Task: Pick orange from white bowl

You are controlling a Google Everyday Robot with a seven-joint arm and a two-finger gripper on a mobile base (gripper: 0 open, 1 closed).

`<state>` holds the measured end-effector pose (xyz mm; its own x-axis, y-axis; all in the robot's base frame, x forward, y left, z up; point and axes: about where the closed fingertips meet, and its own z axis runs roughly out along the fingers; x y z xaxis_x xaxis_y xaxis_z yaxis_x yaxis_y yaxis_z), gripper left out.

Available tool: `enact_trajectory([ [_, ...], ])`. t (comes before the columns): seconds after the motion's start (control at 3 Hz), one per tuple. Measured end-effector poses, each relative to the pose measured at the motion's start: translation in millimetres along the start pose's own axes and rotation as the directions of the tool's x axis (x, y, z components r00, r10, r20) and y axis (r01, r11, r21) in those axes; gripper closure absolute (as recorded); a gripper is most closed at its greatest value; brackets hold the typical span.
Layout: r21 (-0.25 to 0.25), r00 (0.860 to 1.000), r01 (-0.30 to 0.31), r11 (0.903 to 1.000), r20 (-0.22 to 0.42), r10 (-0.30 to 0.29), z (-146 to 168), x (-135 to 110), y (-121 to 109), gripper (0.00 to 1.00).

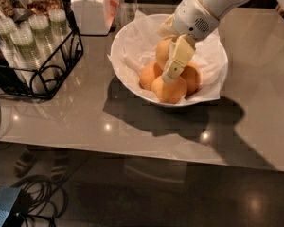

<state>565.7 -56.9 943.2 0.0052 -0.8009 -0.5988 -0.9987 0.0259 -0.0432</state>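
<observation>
The white bowl (pixel 128 41), lined with crinkled white paper, stands at the middle of the grey table. In it lie the pale yellow-orange orange (pixel 161 54) at the back and three deeper-orange fruits: left (pixel 148 76), front (pixel 169 91) and right (pixel 192 77). My gripper (pixel 167 56) reaches down into the bowl from the upper right on a white arm. It is open. One cream finger (pixel 178 59) lies across the right side of the pale orange, its tip touching the front fruit. The other finger shows behind the orange, mostly hidden.
A black wire rack (pixel 35 74) holding stacked cups stands at the left. A white lidded jar (pixel 91 11) stands behind the bowl at the back left. The table's front edge runs below the bowl. Cables lie on the floor at the lower left.
</observation>
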Motion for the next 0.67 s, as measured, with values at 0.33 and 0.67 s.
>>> enact_trajectory([
  [0.33, 0.011, 0.999, 0.027, 0.9996, -0.036, -0.026, -6, -4, -8, 0.00],
  [0.67, 0.024, 0.998, 0.026, 0.9994, -0.063, -0.025, -13, -1, -20, 0.00],
])
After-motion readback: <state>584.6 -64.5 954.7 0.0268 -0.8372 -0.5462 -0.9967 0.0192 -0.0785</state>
